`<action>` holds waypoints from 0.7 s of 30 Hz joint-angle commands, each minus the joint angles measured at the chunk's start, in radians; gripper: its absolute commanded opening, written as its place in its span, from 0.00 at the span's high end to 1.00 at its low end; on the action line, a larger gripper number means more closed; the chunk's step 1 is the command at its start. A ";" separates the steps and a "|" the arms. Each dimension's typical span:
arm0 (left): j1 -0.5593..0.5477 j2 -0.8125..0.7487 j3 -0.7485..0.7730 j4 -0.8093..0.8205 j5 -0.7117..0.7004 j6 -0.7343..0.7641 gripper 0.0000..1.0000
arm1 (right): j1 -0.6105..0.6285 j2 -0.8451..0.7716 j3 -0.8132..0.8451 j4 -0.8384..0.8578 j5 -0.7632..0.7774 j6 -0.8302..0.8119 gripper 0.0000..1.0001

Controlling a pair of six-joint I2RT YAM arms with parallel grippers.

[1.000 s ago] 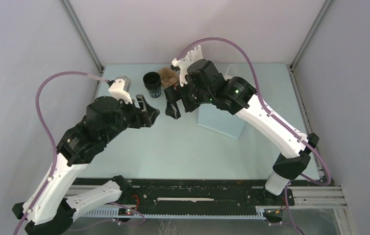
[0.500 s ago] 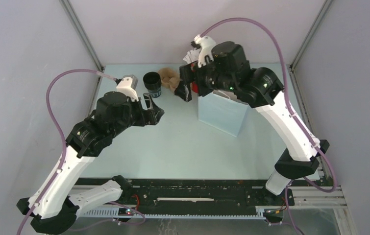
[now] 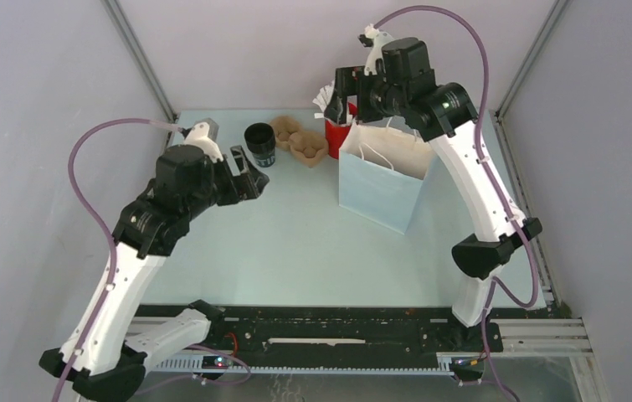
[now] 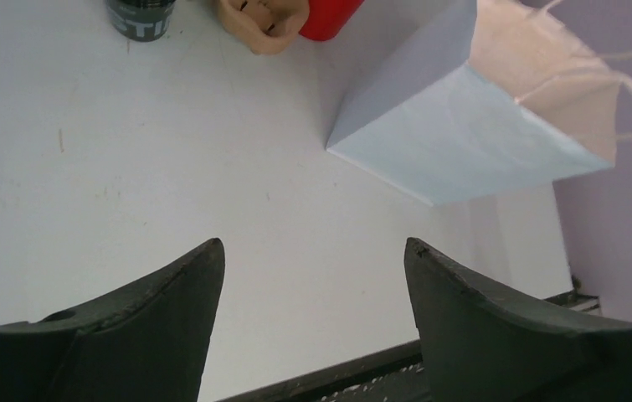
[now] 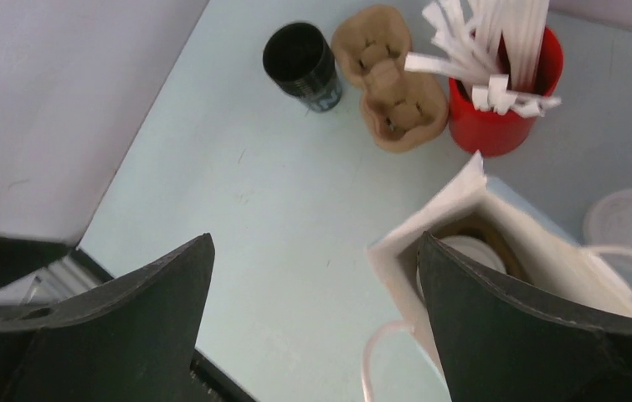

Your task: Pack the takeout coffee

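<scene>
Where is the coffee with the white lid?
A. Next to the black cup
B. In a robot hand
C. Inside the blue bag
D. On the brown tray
C: the right wrist view looks down into the open bag, and the coffee sits inside it with its round white lid showing.

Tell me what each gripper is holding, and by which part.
Nothing is held. The left gripper and the right gripper are both open and empty; the coffee cup sits inside the bag.
</scene>
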 commanded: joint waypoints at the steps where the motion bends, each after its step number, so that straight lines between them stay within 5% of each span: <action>1: 0.106 0.107 -0.024 0.219 0.198 -0.069 0.18 | -0.057 -0.161 -0.079 -0.011 -0.105 0.070 0.00; 9: 0.175 0.487 -0.012 0.742 0.285 -0.274 0.28 | -0.204 -0.465 -0.320 -0.108 -0.113 0.082 0.00; 15: 0.190 0.834 0.169 0.961 0.291 -0.394 0.34 | -0.347 -0.650 -0.407 -0.147 -0.129 0.041 0.00; 21: 0.189 0.976 0.176 1.227 0.275 -0.485 0.45 | -0.415 -0.706 -0.452 -0.145 -0.167 0.019 0.00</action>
